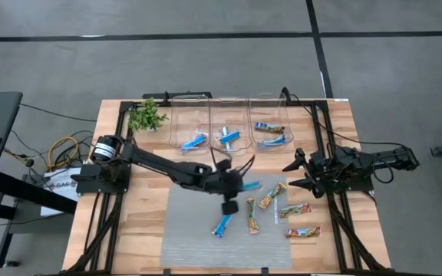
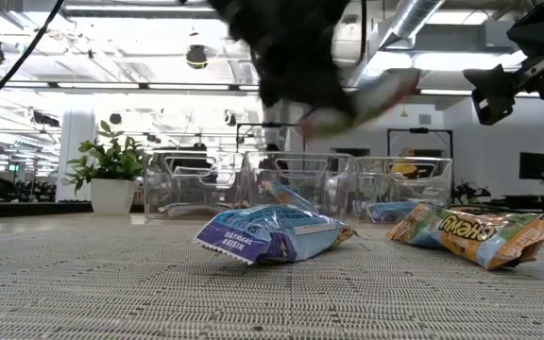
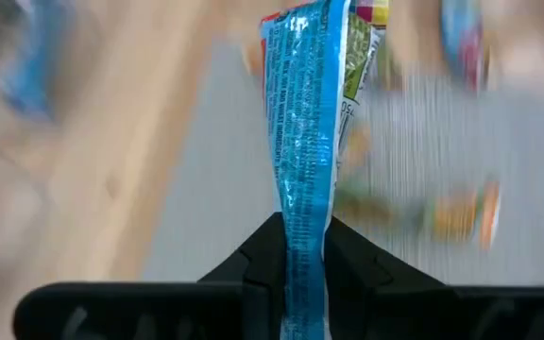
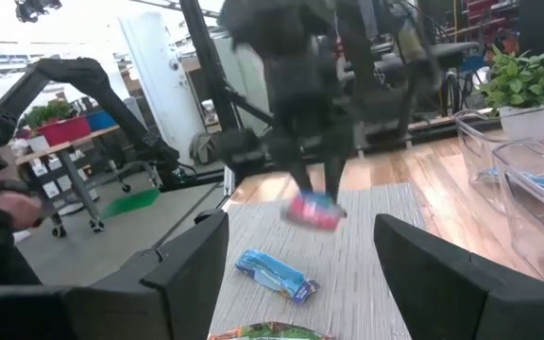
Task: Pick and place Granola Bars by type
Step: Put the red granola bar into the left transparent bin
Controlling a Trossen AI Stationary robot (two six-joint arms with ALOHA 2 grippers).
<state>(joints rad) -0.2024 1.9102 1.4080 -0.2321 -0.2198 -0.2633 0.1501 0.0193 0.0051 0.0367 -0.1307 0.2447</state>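
Foil glinted on the blue bar (image 3: 300,142) pinched between the left gripper (image 1: 235,184)'s dark fingers (image 3: 253,269), its crinkled wrapper standing up out of the narrow jaws, lifted clear above the grey woven mat (image 1: 198,238). Below it on the mat lay another blue bar (image 1: 222,225), flat and puffy, and beside that a scatter of tan bars (image 1: 295,209) with green and red print, some near the mat's right edge. Three clear plastic bins (image 1: 228,119) stood in a row at the far side of the wooden table (image 1: 113,230); the left and middle ones held blue bars, the right one held tan bars with a blue one. A small leafy plant (image 1: 146,116) in a white pot sat just left of the bins. The right gripper (image 1: 298,173) hung near the table's right rail, its jaws spread wide and empty.
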